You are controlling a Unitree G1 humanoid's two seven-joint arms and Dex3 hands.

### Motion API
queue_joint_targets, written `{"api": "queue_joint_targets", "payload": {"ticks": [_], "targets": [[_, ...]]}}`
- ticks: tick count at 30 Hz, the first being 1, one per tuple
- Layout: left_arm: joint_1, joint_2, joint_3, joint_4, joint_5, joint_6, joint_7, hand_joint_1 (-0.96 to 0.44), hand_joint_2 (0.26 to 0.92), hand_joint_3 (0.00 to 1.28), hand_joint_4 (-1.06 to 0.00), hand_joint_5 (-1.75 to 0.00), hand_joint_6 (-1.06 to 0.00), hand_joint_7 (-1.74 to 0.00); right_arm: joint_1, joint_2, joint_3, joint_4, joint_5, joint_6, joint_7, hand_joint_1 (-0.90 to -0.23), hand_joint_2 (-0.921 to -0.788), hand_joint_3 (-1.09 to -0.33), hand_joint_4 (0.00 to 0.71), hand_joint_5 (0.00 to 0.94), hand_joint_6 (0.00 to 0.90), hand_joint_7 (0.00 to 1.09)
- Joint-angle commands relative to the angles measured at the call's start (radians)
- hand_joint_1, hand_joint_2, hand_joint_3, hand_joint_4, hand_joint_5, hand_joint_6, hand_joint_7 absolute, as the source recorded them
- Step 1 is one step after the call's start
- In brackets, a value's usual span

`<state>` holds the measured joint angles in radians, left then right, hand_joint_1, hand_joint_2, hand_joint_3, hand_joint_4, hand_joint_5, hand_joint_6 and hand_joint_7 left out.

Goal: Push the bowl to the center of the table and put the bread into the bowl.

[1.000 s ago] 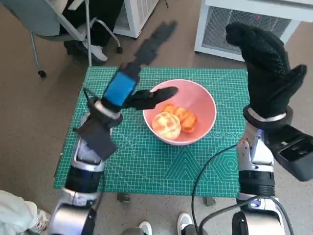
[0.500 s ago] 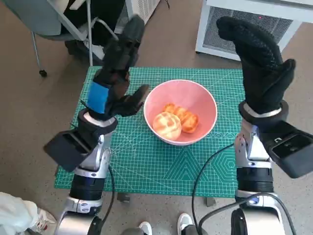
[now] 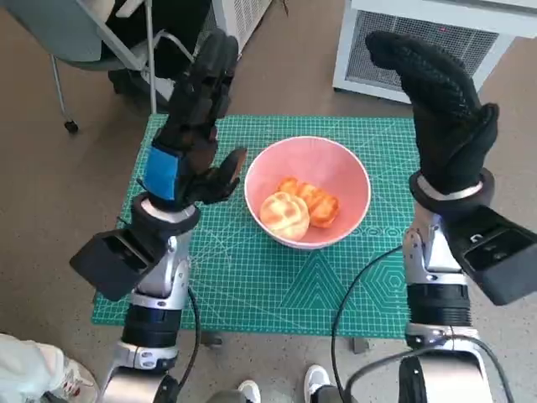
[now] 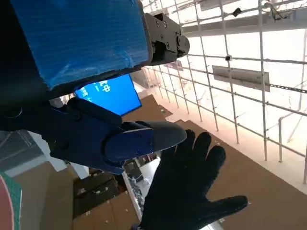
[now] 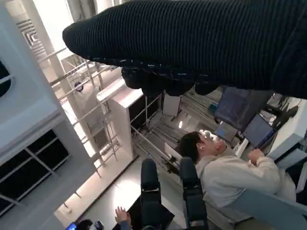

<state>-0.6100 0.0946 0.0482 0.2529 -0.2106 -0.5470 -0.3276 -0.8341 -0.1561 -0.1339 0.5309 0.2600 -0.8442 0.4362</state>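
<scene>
A pink bowl (image 3: 340, 172) stands near the middle of the green cutting mat (image 3: 252, 277), with a round bun (image 3: 284, 215) and a longer golden bread (image 3: 314, 200) inside it. My left hand (image 3: 191, 126) is raised upright above the table's left side, fingers stretched up and apart, empty. My right hand (image 3: 440, 109) is raised upright over the table's right edge, also spread and empty. The left wrist view shows the blue-taped left hand (image 4: 86, 48) and, beyond it, the gloved right hand (image 4: 187, 191) spread. The right wrist view shows the glove and the room beyond.
An office chair (image 3: 101, 42) stands on the floor behind the table's left, and a white vented unit (image 3: 419, 42) behind its right. A black cable (image 3: 352, 294) loops over the mat's front right. Shoes (image 3: 315, 382) show below the front edge. A seated person (image 5: 230, 167) appears in the right wrist view.
My left hand withdrew from the bowl's rim and swung up to an upright, spread pose. The right hand stayed raised, shifting slightly left. The bowl and breads have not moved.
</scene>
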Motion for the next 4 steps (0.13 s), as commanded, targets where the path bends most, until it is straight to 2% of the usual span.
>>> {"api": "queue_joint_targets", "payload": {"ticks": [1, 4], "targets": [[0.015, -0.004, 0.0, -0.015, -0.001, -0.017, -0.005, -0.66, 0.921, 0.47, -0.09, -0.01, -0.22, -0.05, -0.002, -0.012, 0.01, 0.022, -0.028, -0.012, 0.005, -0.564, -0.921, -0.764, 0.184, 0.126, -0.001, 0.66], [0.021, -0.004, -0.001, -0.017, 0.005, -0.019, -0.004, -0.66, 0.921, 0.46, -0.09, -0.01, -0.23, -0.05, -0.002, -0.014, 0.009, 0.033, -0.028, -0.022, 0.009, -0.566, -0.921, -0.767, 0.186, 0.123, -0.001, 0.66]]}}
